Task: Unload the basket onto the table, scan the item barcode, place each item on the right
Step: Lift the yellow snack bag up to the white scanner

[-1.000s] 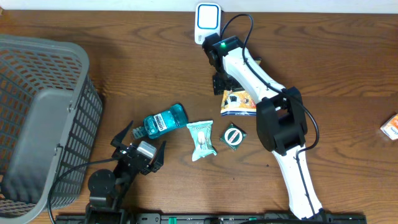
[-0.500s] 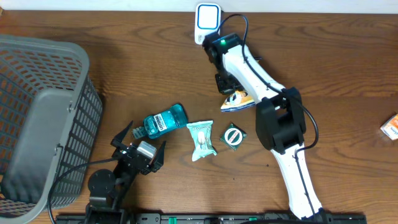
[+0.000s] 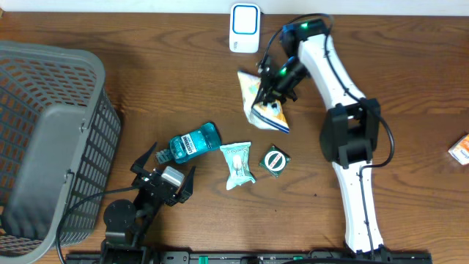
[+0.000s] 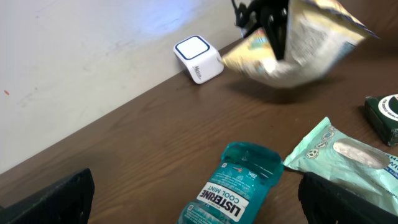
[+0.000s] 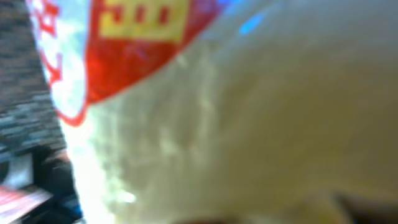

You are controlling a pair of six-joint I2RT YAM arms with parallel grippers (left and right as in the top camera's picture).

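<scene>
The right end effector (image 3: 277, 82) was clamped on a snack bag (image 3: 262, 103), which hung clear of the counter (image 3: 168, 81) just on the robot's side of the white scanner (image 3: 244, 26) and slightly to its right. From the left wrist view the bag (image 4: 301, 40) showed a silvery, crumpled face with some orange and yellow print at one edge, tilted and blurred, to the right of the scanner (image 4: 198, 58). The right wrist view was filled by the bag (image 5: 205, 124) at very close range, pale foil with a red and yellow patch at the top; no barcode could be made out there.

The left end effector (image 3: 172, 160) was held well above the counter, much nearer the robot than the scanner and off to its left, with its fingers (image 4: 50, 199) spread wide apart and nothing between them.

A teal mouthwash bottle (image 3: 194, 141) lay on its side on the robot's side of the scanner, a little to its left. A mint-green packet (image 3: 238, 165) lay farther from the scanner than the bottle, and a small dark green box (image 3: 275, 160) sat just to the right of that packet. A grey mesh basket (image 3: 44, 139) stood far to the scanner's left, and an orange box (image 3: 460, 149) sat far to its right.
</scene>
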